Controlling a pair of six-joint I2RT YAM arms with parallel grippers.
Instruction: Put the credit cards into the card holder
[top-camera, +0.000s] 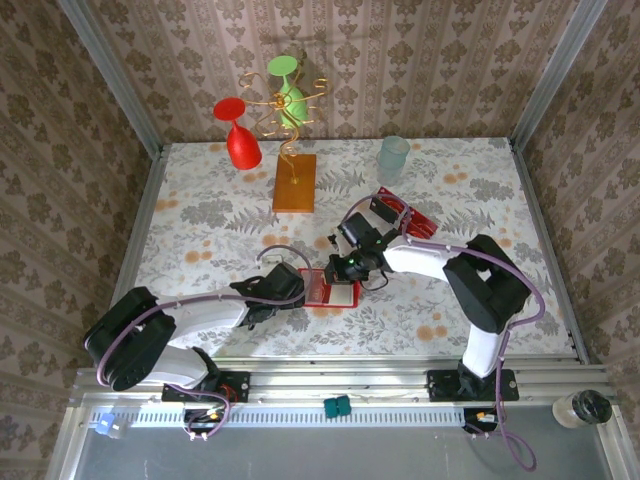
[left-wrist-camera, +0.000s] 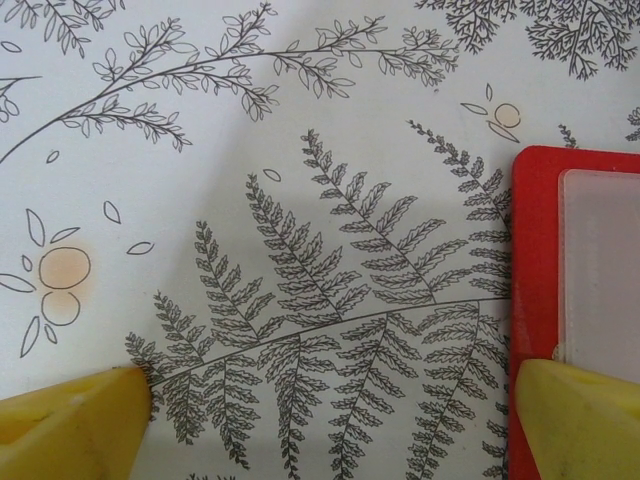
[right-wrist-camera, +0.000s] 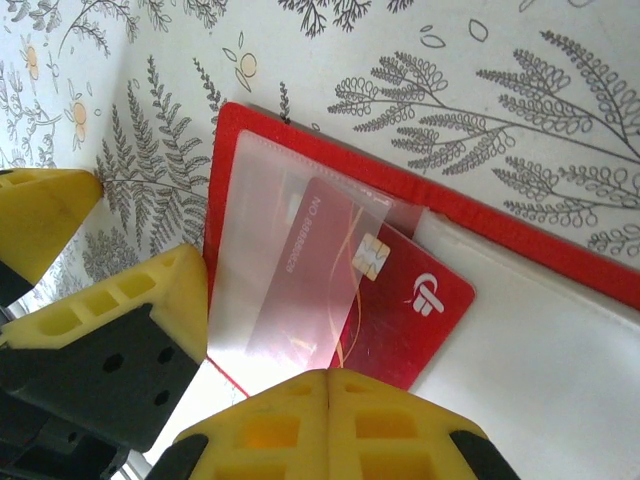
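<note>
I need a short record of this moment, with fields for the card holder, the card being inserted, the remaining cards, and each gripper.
card holder: open, lying flat on the table, pockets facing up
credit card: partly under the translucent pocket, logo end outside
other cards: red pile beyond the right arm, apart from the holder
right gripper: shut, fingertips at the card's near edge
left gripper: open, one finger over the holder's red edge

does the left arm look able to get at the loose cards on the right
Probably not: the loose cards lie beyond the right gripper, shut over the card holder, and the right arm crosses the path from the left gripper.
</note>
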